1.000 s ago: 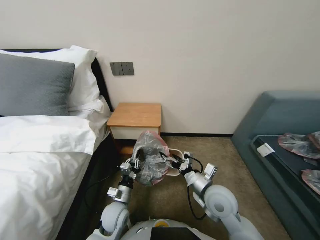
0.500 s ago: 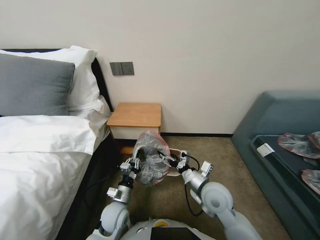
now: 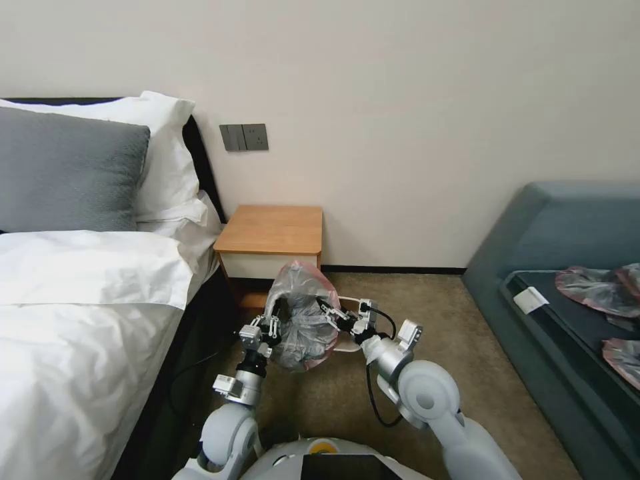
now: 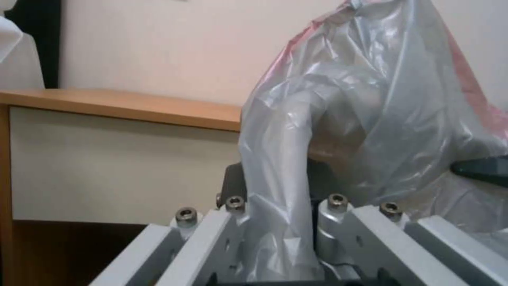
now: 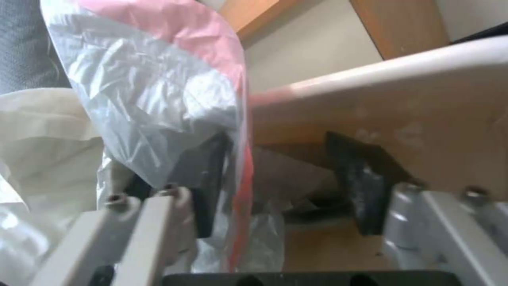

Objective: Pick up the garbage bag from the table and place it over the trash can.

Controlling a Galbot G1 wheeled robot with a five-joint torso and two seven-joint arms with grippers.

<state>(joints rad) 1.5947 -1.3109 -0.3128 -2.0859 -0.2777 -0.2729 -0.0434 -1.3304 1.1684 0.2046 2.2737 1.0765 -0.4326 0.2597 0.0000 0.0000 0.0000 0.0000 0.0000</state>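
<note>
The garbage bag (image 3: 301, 320) hangs off the floor in front of the table (image 3: 272, 230), billowed open just above the trash can (image 3: 348, 323), whose cream rim peeks out on the bag's right side. It is thin, glossy film: I judge it nearly weightless, limp and slippery, apt to cling, crumple or slide out of a loose pinch, and easy to tear if stretched hard over a corner. The pink-red rim is the sensible place to hold it, at two points well apart so that the mouth stays spread.

The left gripper (image 3: 269, 329) has its fingers closed on a gathered fold of the film at the bag's left side; the left wrist view shows the plastic (image 4: 370, 119) running down between the finger links. The right gripper (image 3: 328, 311) is at the bag's right side with its jaws parted. One pad (image 5: 204, 174) lies against the film by the pink edge, the other pad (image 5: 360, 178) stands apart beside the can wall (image 5: 402, 103), so it grips nothing yet.

Most of the can is hidden behind the bag, and I cannot tell whether the film already touches its rim, nor where the bag's mouth lies.
</note>
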